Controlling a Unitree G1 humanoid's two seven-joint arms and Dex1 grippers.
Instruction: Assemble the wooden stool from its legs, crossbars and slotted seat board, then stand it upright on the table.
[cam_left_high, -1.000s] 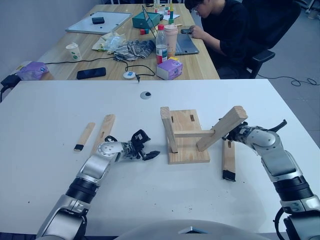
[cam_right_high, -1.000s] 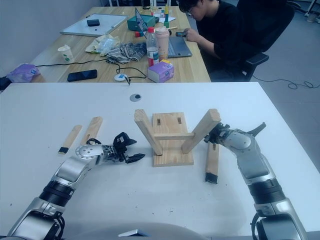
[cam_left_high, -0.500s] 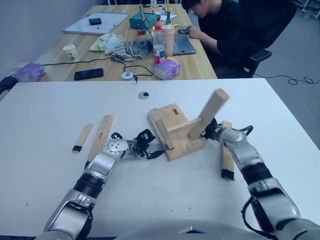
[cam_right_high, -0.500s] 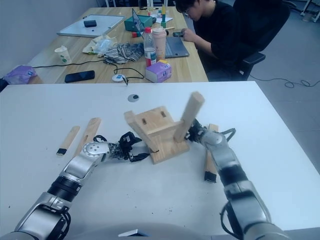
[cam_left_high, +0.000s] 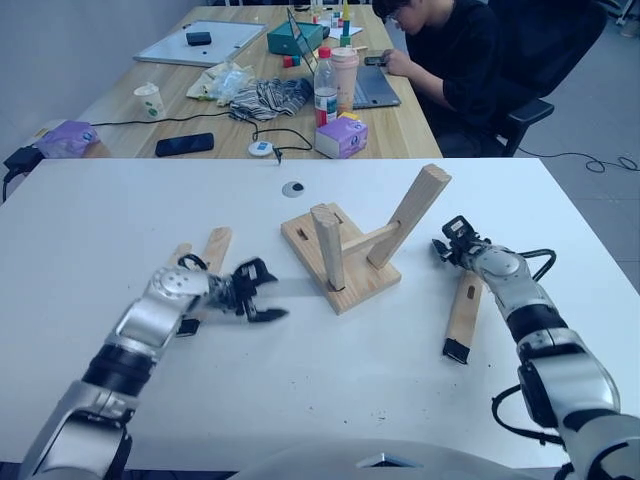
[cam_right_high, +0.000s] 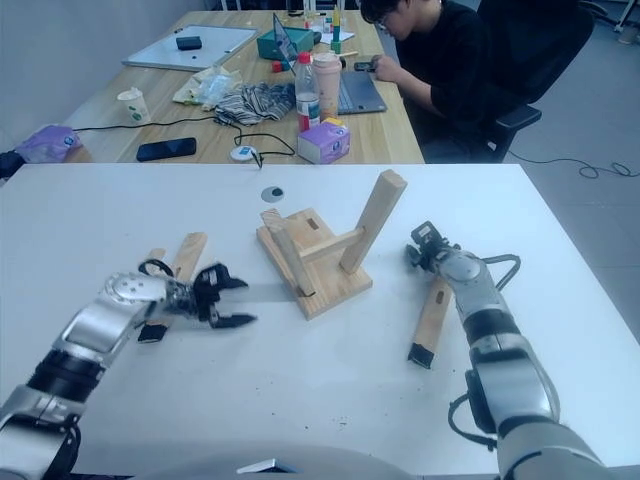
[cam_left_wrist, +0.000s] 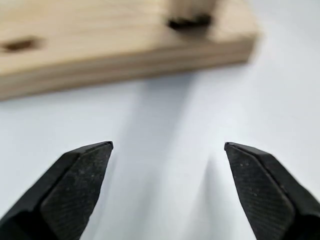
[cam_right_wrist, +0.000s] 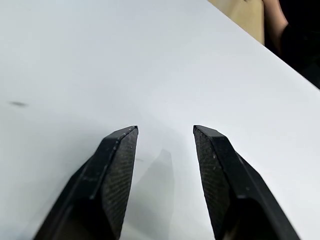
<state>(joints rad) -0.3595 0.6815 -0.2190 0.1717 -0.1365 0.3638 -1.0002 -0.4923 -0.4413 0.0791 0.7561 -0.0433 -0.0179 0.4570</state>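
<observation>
Status: roughly half built, by my read. Seat board (cam_left_high: 362, 286) lies flat mid-table (cam_left_high: 330, 400), underside up, with two legs socketed: near leg (cam_left_high: 328, 245) about upright, far leg (cam_left_high: 410, 213) leaning outward. One crossbar (cam_left_high: 362, 240) bridges them. Empty slots are visible on the board's far side.

Loose parts:
- leg with dark tip (cam_left_high: 462, 318), right of the board, just beside the right arm
- long piece (cam_left_high: 216, 246) and shorter piece (cam_right_high: 152, 258), left of the board, next to the left arm

Still to do: seat the remaining legs and crossbar(s), straighten the leaning leg, then flip the stool onto its feet.

End effectors:
- left end effector (cam_left_high: 255, 297): spread wide, holding nothing, low over the table, left of the board. Its wrist view looks between the fingers (cam_left_wrist: 75, 175) at the board edge.
- right end effector (cam_left_high: 447, 240): fingers parted, nothing between them, right of the leaning leg, apart from it.

Delta vs. 1.0 s ago:
- right was at the far leg. At 0.5 s the subassembly was tipped up. Now it's let go and the arm has backed off to the right.
- board now sits turned diagonal on the table rather than square to it.
- left has pulled away from the board's edge, back toward the loose pieces.
</observation>
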